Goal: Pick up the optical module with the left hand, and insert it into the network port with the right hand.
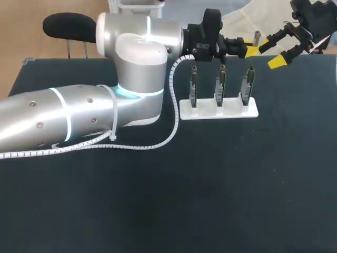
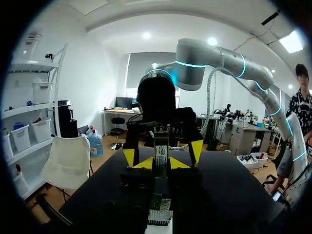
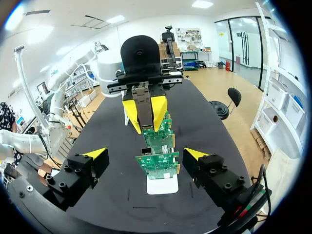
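Left gripper (image 1: pixel 251 51), on the arm stretching across from the frame's left edge, is clamped on the optical module (image 2: pixel 161 150) above the rightmost circuit board (image 1: pixel 246 87) in the white holder (image 1: pixel 231 111). Right gripper (image 1: pixel 274 52) hangs in the upper right corner, fingers spread wide.

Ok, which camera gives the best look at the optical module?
The right wrist view: the module faces the camera, well lit, clamped between the yellow tips of the left end effector. The left wrist view shows it close between its own tips, but shadowed. In the head view it is only a small piece sticking up between the tips.
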Robot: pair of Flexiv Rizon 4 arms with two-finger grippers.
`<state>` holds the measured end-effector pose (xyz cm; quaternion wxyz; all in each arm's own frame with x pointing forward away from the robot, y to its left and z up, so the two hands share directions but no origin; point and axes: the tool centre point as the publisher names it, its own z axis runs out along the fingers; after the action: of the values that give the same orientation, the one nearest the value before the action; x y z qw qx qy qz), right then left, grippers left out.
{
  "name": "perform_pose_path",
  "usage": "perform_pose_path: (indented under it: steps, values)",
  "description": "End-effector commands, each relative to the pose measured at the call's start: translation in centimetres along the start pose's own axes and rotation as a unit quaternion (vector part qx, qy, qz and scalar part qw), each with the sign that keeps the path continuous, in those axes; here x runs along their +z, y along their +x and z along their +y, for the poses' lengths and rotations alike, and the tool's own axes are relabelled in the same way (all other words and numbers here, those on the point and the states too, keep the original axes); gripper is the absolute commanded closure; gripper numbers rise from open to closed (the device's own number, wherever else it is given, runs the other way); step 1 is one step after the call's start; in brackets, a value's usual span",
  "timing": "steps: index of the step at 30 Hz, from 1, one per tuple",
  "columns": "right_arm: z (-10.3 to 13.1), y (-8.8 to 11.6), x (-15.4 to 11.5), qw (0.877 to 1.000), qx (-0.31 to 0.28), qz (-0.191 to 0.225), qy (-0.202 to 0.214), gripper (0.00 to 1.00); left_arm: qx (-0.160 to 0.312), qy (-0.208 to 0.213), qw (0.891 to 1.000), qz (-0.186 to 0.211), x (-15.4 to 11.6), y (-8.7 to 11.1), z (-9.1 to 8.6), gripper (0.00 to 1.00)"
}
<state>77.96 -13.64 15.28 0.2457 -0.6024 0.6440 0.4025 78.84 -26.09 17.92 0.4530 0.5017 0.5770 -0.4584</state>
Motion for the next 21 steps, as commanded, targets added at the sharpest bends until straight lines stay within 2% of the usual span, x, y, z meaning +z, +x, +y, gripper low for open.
perform_pose_path:
  steps: [1,21]
  values:
    - [0.33,0.05,0.1,1.0,-0.001,0.0,0.004,0.0,0.0,-0.001,1.0,0.001,0.17,0.04,0.16,1.0]
    - [0.33,0.05,0.1,1.0,-0.001,0.0,0.004,0.0,-0.001,0.006,1.0,0.009,0.18,0.22,-0.2,1.0]
